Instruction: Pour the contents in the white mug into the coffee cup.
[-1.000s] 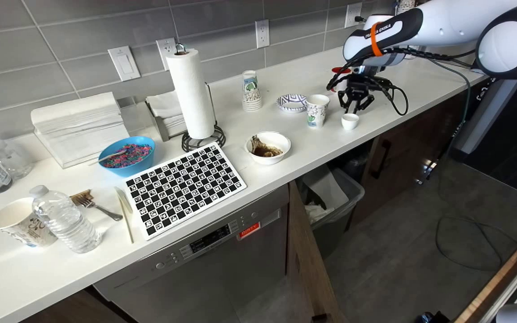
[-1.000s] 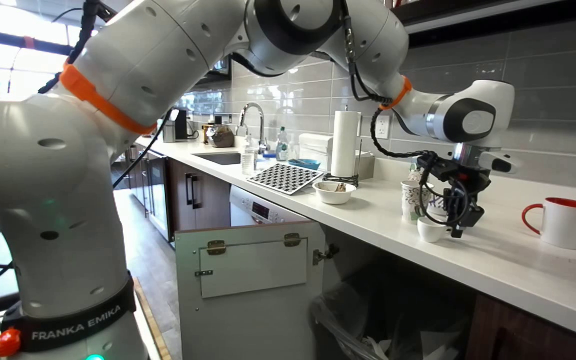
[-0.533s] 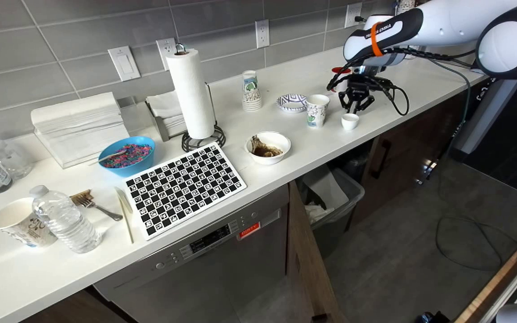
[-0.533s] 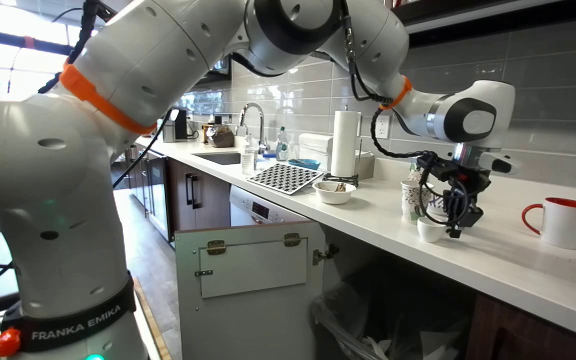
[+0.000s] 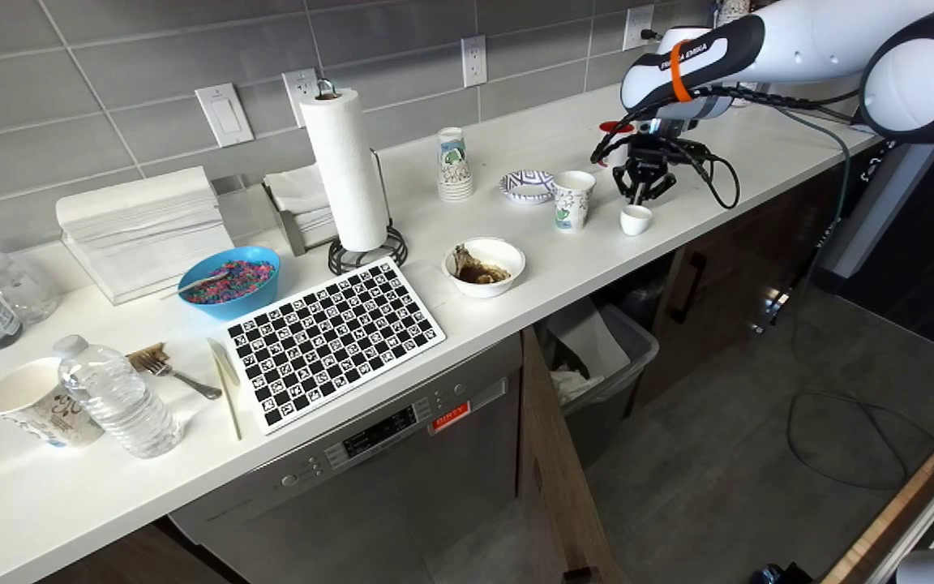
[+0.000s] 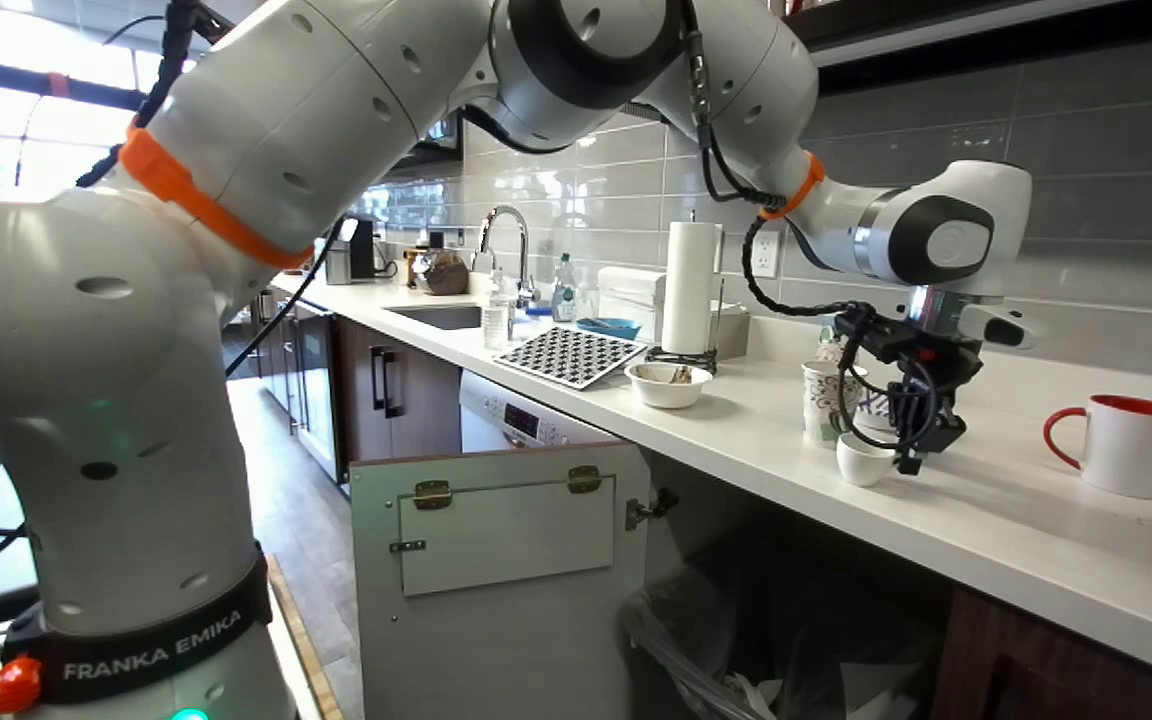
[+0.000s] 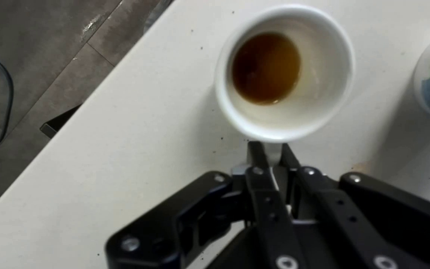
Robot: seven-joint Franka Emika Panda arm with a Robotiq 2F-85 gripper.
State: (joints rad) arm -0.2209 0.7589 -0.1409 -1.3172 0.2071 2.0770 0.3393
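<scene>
The mug (image 7: 314, 74) is small, squat and plain white, with a thick round rim and smooth walls that narrow toward the base. At its bottom lies a shallow pool of amber-brown liquid (image 7: 265, 69), and the inner wall beside it carries a faint yellowish tint. The mug stands upright on the white counter (image 7: 144, 149), close to the front edge, just beside a patterned paper cup (image 5: 571, 203) with a gap between them.

Its mouth faces straight up and its axis runs vertical, though it is so squat that it hardly has a long way to it. On the side toward me a pale stub, by its look the handle (image 7: 273, 153), juts from under the rim and points into my gripper (image 7: 271, 149). My two fingers are pressed together on that stub, one on each side, so I have the mug pinched there; blur hides the exact contact.

In an exterior view the red-handled cup (image 6: 1134, 450) stands upright, well apart from the mug.
</scene>
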